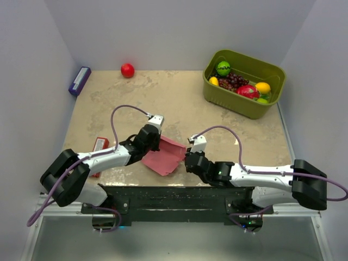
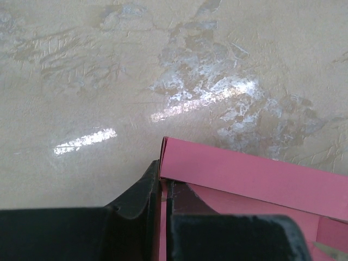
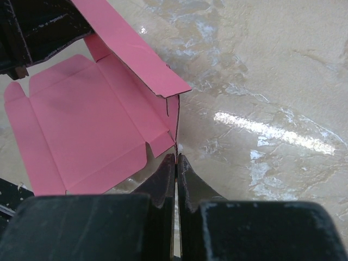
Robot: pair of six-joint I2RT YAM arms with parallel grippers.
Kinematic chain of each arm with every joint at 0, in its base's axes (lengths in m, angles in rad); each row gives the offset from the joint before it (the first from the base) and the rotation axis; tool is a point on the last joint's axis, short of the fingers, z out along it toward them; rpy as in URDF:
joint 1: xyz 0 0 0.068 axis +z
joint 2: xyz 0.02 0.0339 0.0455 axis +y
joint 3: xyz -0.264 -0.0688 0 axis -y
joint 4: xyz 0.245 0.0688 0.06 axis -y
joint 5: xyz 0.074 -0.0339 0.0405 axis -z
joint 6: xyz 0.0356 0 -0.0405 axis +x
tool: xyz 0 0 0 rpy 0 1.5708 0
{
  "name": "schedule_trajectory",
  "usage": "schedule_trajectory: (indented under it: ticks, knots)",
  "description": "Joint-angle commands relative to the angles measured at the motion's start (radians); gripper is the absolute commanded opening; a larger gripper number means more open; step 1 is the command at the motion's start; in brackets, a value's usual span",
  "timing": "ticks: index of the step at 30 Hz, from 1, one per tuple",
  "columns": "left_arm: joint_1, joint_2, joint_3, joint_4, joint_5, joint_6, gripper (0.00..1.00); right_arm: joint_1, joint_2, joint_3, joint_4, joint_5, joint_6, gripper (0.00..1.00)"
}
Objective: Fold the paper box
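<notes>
We pinch the box (image 3: 81, 119) edge in the left claw (image 2: 163, 182) to prop a wall up, right claw (image 3: 176, 163) closed tight at the opposite corner.

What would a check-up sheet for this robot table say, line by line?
Surface: beige marbled table, shiny, no spills seen.
Job's things: pink paper box, partly folded, one long wall raised, lying between the two arms.
Clutter: red ball at the back; blue box by the left wall; red packet beside the left arm; green basket of fruit at back right.
Hands: left hand shut on the paper box's wall; right hand shut, tips at the box's corner, pinch unclear.
Cables: a purple cable loops over each arm, not touching the box.
Surroundings: plain pale walls on three sides; nothing else seen.
</notes>
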State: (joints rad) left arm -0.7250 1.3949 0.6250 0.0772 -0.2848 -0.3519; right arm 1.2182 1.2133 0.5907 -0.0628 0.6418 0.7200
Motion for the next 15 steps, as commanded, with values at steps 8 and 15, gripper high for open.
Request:
schedule_trajectory:
  ticks: [8, 15]
  knots:
    - [0.001, 0.019, 0.035, -0.053, -0.293, -0.067, 0.00, 0.041, -0.020, 0.041, 0.018, 0.078, 0.059, 0.00]
    - [-0.002, 0.029, 0.041, -0.062, -0.300, -0.111, 0.00, 0.047, -0.012, 0.035, 0.040, 0.073, 0.078, 0.00]
